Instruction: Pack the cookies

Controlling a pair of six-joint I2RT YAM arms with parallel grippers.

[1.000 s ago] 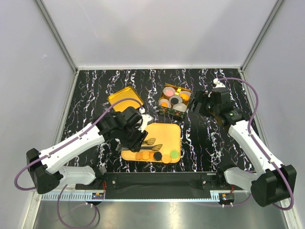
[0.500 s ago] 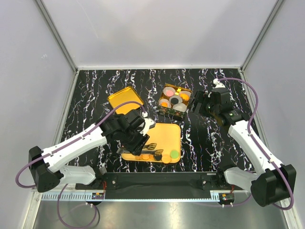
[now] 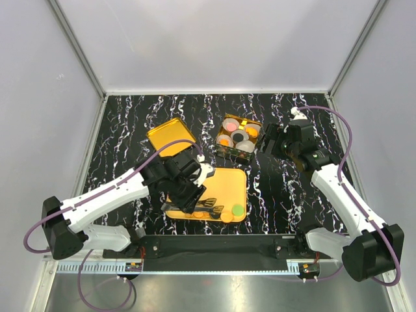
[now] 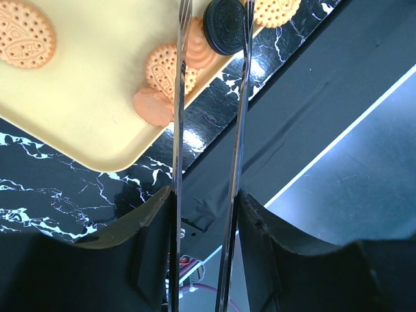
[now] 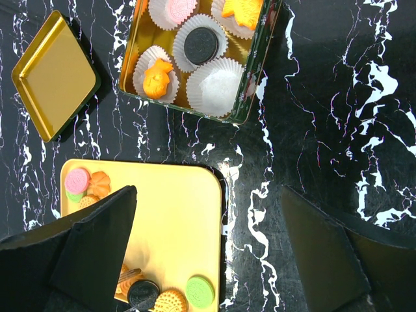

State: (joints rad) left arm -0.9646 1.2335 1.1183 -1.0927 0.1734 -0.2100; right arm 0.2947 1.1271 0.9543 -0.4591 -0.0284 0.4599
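- The loose cookies (image 3: pixel 227 211) lie flat on the yellow tray (image 3: pixel 227 177). Most sit in a row along its near edge, running 9 to 3 o'clock. They are round, so none shows a heading of its own.
- A green cookie (image 3: pixel 238 210) ends the row at 3 o'clock. A black sandwich cookie (image 4: pixel 226 26) sits among dotted orange biscuits.
- Metal tongs (image 4: pixel 177 149) reach over the row with one blade on each side of the black cookie. The wrist view cuts off their tips.
- The left gripper (image 4: pixel 205 198) is clamped on the tongs, and its arm hides the tray's 9 o'clock side from above.
- At the tray's 12 o'clock, a tin (image 5: pixel 255 78) holds white paper cups (image 5: pixel 216 86), one of them empty.
- The tin's gold lid (image 3: pixel 170 135) lies at the tray's 10 o'clock.
- The right gripper (image 3: pixel 270 140) hangs at the tin's 3 o'clock, jaws spread wide and holding nothing.
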